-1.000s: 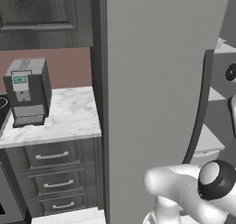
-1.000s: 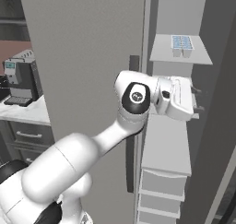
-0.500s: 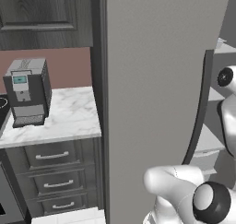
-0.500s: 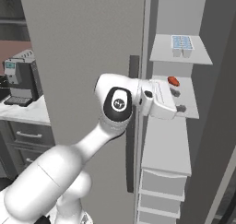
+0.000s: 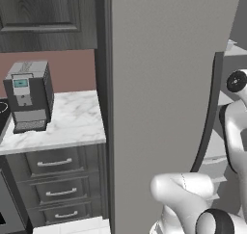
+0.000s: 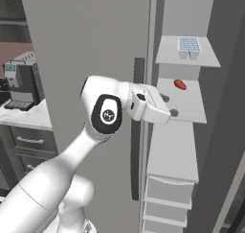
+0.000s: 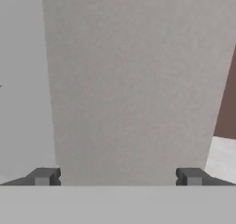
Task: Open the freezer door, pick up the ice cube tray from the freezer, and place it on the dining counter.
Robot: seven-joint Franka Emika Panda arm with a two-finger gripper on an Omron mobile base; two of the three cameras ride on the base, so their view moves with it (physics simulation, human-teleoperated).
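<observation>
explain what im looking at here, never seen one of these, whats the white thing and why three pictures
The white thing is a robot arm in a computer-drawn kitchen. Two pictures come from cameras riding on its base, one behind it on each side. The third looks out from the hand itself: the two dark stubs at the bottom are its fingertips, standing wide apart with nothing between them, so the gripper is open and empty.

The tall grey panel is the closed door beside the open freezer, with its dark bar handle. Inside the freezer, white shelves hold a pale blue ice cube tray on top and a small red item one shelf down. To the left, a coffee machine stands on a marble counter.
</observation>
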